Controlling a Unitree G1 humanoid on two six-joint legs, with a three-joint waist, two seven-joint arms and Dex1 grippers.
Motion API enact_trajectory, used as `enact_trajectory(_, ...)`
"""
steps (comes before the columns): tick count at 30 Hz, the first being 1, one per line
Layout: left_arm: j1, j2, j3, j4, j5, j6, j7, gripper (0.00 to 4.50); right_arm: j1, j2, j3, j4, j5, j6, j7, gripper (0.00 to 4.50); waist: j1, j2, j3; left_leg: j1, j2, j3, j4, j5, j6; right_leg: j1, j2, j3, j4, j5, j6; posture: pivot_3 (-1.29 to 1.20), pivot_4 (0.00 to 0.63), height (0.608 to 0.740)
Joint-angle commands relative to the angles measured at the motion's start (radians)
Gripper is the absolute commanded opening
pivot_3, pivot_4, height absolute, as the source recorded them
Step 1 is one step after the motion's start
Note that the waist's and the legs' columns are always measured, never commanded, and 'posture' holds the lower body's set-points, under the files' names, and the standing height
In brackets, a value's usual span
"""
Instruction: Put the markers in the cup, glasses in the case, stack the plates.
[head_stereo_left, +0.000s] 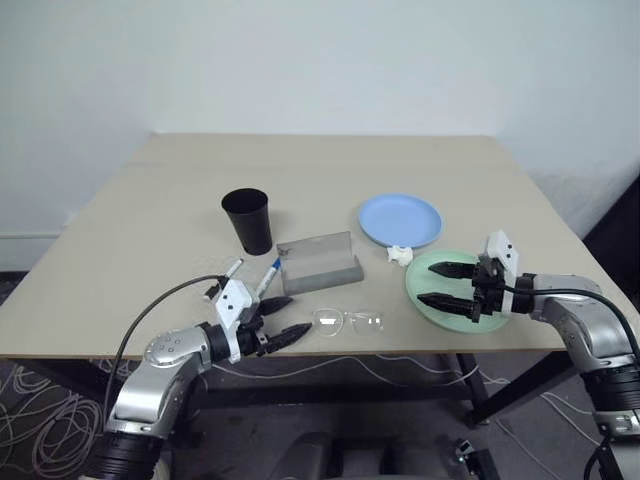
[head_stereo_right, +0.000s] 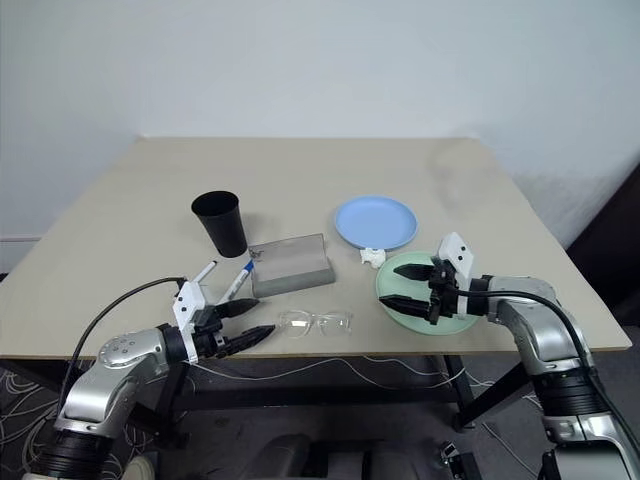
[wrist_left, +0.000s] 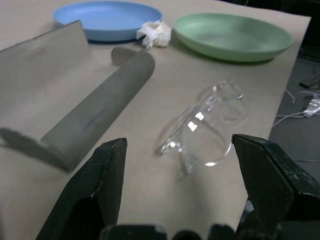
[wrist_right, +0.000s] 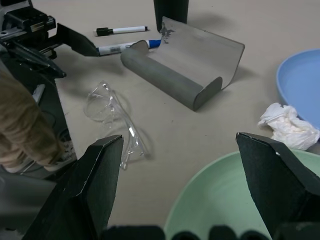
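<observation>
- Left gripper (head_stereo_left: 282, 318), matte black wedge fingers spread apart, empty, just left of the clear-framed glasses (head_stereo_left: 348, 321).
- Right gripper (head_stereo_left: 449, 287) gapes too, over the glossy mint plate (head_stereo_left: 425, 285).
- Grey case (head_stereo_left: 320, 262) lies open behind the glasses; markers (head_stereo_left: 270, 275) and the tapered black cup (head_stereo_left: 248, 220) sit further left.
- Round blue plate (head_stereo_left: 400, 219) and a crumpled paper wad (head_stereo_left: 400, 255) lie behind the mint plate.

table (head_stereo_left: 150, 200): matt beige, smooth
plates (wrist_left: 235, 35): smooth plastic, slight sheen
glasses (wrist_left: 205, 125): clear glossy plastic
case (wrist_right: 175, 75): matt grey
cup (head_stereo_left: 248, 220): black plastic
wad (wrist_right: 287, 125): crumpled white paper
</observation>
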Motion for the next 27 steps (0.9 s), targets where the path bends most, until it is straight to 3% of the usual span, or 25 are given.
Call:
enact_trajectory(1,-0.016,-0.019,0.011,-0.040,-0.005,-0.022,0.015,3.52,0.005,0.012,-0.029,-0.045,0.007,-0.014,-0.028,3.91,0.000,0.000,0.000,0.000,0.000,0.000,0.000,0.000,0.000,0.000,0.000,0.000,0.000,0.000,0.000,0.00,0.000,0.740)
enact_trajectory(16,0.029,-0.046,0.049,-0.140,-0.026,0.026,0.089,3.52,0.045,0.015,-0.047,-0.057,-0.024,-0.006,-0.124,3.91,0.000,0.000,0.000,-0.001,0.000,0.000,-0.001,0.000,0.000,-0.001,0.000,0.000,0.000,0.000,0.000,0.00,0.000,0.740)
enact_trajectory(27,0.020,-0.051,0.043,-0.193,-0.085,0.077,0.063,3.52,0.136,0.023,-0.035,-0.240,-0.054,0.095,-0.276,3.91,0.000,0.000,0.000,-0.001,0.000,0.000,-0.001,0.000,0.000,-0.001,0.000,0.000,-0.001,0.000,0.000,0.00,0.000,0.740)
